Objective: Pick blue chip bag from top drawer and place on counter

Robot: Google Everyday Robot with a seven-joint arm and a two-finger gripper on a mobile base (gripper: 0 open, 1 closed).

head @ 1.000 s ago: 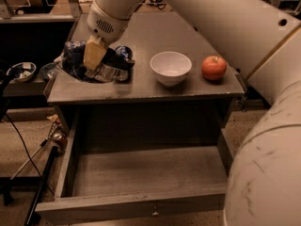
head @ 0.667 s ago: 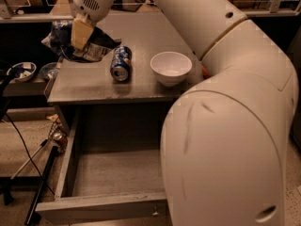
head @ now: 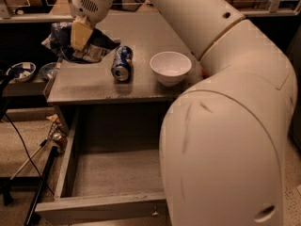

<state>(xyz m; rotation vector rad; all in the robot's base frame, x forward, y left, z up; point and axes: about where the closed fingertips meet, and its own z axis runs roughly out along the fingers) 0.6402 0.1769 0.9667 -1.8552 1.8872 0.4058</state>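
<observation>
The blue chip bag, crumpled dark blue foil with pale edges, is at the counter's far left corner and partly overhangs the left edge. My gripper comes down from the top left, and its pale yellow fingers are closed on the bag's top. I cannot tell whether the bag rests on the counter or hangs just above it. The top drawer is pulled open below the counter. The part of its grey inside that shows is bare, and its small knob is on the front panel.
A blue soda can lies on its side mid-counter, right of the bag. A white bowl stands right of the can. My large white arm fills the right half of the view. Metal bowls sit on a low shelf at left; cables and a stand lie on the floor.
My gripper has carried the chip bag left toward the counter's left edge, uncovering the soda can. My arm now hides the red apple at right.
</observation>
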